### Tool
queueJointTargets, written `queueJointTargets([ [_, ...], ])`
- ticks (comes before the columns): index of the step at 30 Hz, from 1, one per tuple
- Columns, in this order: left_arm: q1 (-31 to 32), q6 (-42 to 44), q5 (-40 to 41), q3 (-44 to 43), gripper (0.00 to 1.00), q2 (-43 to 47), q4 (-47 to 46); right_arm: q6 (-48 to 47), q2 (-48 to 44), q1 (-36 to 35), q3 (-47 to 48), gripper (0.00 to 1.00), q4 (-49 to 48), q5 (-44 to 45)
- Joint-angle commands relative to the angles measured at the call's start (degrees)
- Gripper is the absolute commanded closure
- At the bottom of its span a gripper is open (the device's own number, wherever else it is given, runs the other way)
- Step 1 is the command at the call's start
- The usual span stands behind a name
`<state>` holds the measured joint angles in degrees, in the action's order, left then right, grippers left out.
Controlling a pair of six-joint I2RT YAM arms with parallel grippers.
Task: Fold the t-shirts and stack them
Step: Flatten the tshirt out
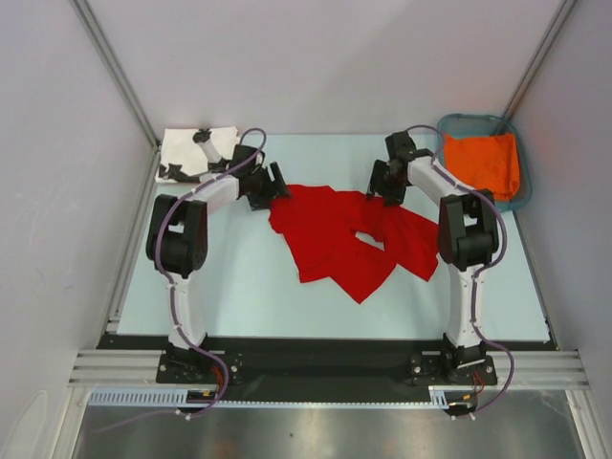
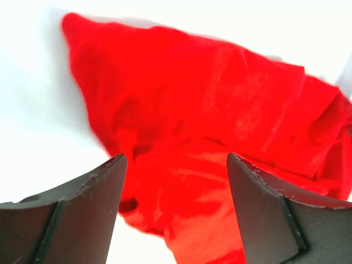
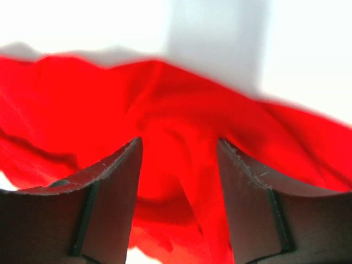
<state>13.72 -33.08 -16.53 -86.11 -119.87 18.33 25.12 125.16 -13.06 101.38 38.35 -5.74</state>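
A bright red t-shirt (image 1: pixel 349 239) lies crumpled in the middle of the table. It fills the left wrist view (image 2: pixel 209 110) and the right wrist view (image 3: pixel 165 110). My left gripper (image 1: pixel 277 188) is open at the shirt's far left edge, with red cloth showing between its jaws. My right gripper (image 1: pixel 381 189) is open at the shirt's far right edge, also with red cloth between its jaws. A white t-shirt with black shapes (image 1: pixel 191 151) lies folded at the far left corner.
A teal basket (image 1: pixel 514 191) at the far right holds an orange cloth (image 1: pixel 483 161). Grey walls enclose the table on three sides. The arm bases stand on the near rail.
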Motion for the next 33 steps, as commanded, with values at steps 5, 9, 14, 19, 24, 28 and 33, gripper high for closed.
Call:
queueJointTargets([
  [5, 7.9, 7.1, 9.4, 8.0, 0.20, 22.1, 5.6, -0.4, -26.8, 7.8, -16.0, 0.36, 6.0, 2.0],
  [9, 12.3, -0.1, 5.7, 20.9, 0.32, 35.0, 5.9, -1.0, -39.0, 12.5, -26.4, 0.36, 8.0, -1.2],
  [14, 19.9, -9.5, 7.9, 35.6, 0.42, 44.5, 0.2, 0.0, -51.9, 21.5, -39.7, 0.38, 7.3, -9.5],
  [19, 25.4, -11.2, 10.2, 40.7, 0.44, 41.2, -3.9, 0.6, -58.7, 21.7, -48.1, 0.41, 8.6, -9.5],
  [24, 25.5, -5.1, 13.6, 39.6, 0.41, 35.8, -4.8, 0.2, -61.8, 21.7, -52.6, 0.41, 7.4, -12.9],
  [28, 25.4, 2.6, 13.7, 40.3, 0.28, 35.6, -5.8, -0.9, -62.8, 21.7, -53.6, 0.41, 6.6, -13.1],
  [33, 23.8, 7.8, 1.1, 44.3, 0.25, 34.0, -15.6, -0.4, -62.2, 21.8, -53.6, 0.41, 5.3, -14.3],
])
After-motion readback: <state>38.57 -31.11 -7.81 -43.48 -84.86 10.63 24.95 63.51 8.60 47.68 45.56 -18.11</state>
